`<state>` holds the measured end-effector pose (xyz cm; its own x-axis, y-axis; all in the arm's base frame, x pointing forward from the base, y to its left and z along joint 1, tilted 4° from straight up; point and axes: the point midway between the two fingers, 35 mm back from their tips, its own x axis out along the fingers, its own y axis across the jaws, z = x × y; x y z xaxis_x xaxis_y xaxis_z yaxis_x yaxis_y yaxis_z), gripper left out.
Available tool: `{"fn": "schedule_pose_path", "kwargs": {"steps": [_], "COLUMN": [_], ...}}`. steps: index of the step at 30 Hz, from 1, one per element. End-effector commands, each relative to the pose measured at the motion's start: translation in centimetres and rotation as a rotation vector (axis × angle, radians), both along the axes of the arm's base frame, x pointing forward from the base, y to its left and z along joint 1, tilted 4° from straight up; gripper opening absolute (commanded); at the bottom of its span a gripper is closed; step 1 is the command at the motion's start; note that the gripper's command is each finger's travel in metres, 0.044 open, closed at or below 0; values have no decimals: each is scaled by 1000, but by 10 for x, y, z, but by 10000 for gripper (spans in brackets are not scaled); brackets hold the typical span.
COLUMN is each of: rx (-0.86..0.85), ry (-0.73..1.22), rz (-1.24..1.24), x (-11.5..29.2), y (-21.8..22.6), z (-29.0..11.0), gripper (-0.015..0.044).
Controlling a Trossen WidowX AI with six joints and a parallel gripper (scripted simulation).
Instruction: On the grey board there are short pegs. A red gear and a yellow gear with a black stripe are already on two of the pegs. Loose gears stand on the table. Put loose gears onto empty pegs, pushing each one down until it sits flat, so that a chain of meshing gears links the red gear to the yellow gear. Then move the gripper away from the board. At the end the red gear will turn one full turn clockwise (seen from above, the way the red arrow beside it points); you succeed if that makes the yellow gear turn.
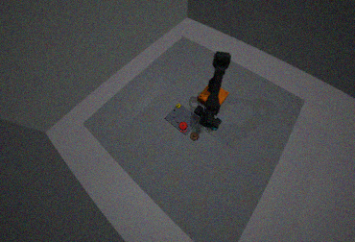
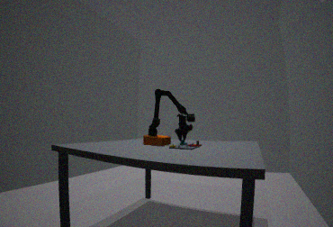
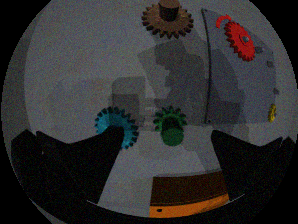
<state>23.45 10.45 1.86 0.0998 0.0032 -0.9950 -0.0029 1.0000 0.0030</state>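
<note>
My gripper (image 1: 207,118) (image 2: 182,140) (image 3: 167,131) is open and empty, low over the table beside the board. A green gear (image 3: 163,120) with a knob shows between the fingers in the wrist view. A teal gear (image 1: 214,129) (image 3: 103,123) is partly hidden by the left finger. A brown gear (image 1: 194,136) (image 3: 155,26) stands farther off. The grey board (image 1: 173,117) (image 3: 227,75) holds the red gear (image 1: 183,126) (image 3: 238,41) and the yellow gear (image 1: 178,106) (image 3: 272,113). Several dark pegs show between these two gears; no gear is seen on them.
The arm's orange base (image 1: 221,94) (image 2: 157,140) (image 3: 190,207) is close to the loose gears and shows at the bottom of the wrist view. The arm reaches over the table (image 2: 216,157). Its shadow falls on the table and part of the board.
</note>
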Motion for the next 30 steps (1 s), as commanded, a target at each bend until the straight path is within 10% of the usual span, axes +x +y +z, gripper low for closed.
{"fn": "schedule_pose_path", "kwargs": {"steps": [1, 12, 26, 30], "rx": [-10, -10, -10, -10], "ry": [10, 10, 10, 10], "rz": [4, 4, 4, 4], "x": [-2, -2, -2, -2], "y": [-2, -2, -2, -2], "z": [-9, -10, -10, -10], "gripper": [440, 440, 72, 46]}}
